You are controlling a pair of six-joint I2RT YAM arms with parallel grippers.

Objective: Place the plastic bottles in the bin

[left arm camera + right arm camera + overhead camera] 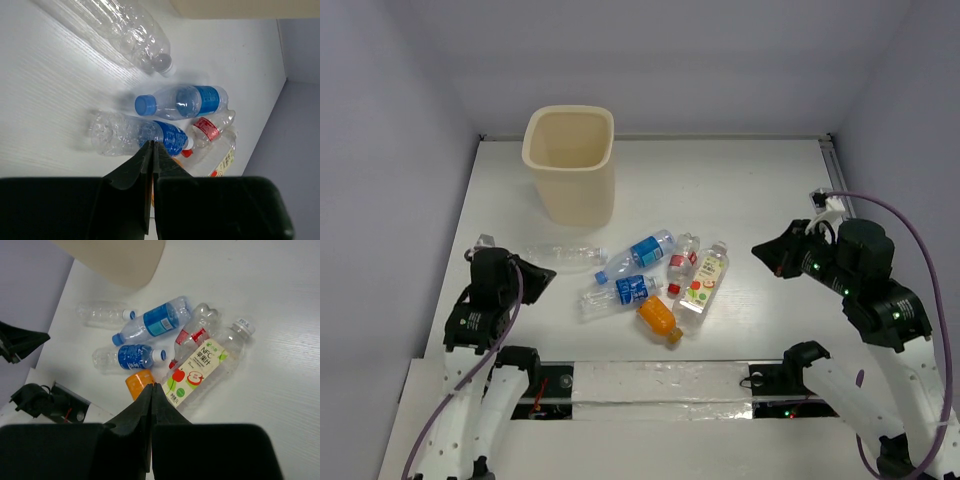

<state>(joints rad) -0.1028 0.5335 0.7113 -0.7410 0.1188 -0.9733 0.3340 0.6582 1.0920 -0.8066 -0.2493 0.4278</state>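
While all six bottles lie on the table point(750, 170), I judge the job not yet begun: every one of them has to go into the bin, and what I can see of its inside holds nothing. My left gripper point(542, 276) hangs over the near left part of the table with its fingers pressed together on nothing. Beyond it, toward the far left corner, the cream bin point(570, 165) stands upright, close behind the plain clear bottle. Just beside my left gripper lies the plain clear bottle point(565, 255), without a label. Next comes the blue-capped bottle point(640, 250) with a blue label, and nearer the front edge the white-capped blue-labelled bottle point(618, 292); the print on both is too small for me to read. The orange bottle point(660, 318) lies closest to the near edge, its label hidden. Then the red-labelled bottle point(682, 264) with its red cap, lettering illegible, touching the apple juice bottle point(703, 282), whose white label shows red apples and the letters "NFC" above Chinese characters. My right gripper point(762, 249) hovers over the right side, its fingers together and holding nothing.
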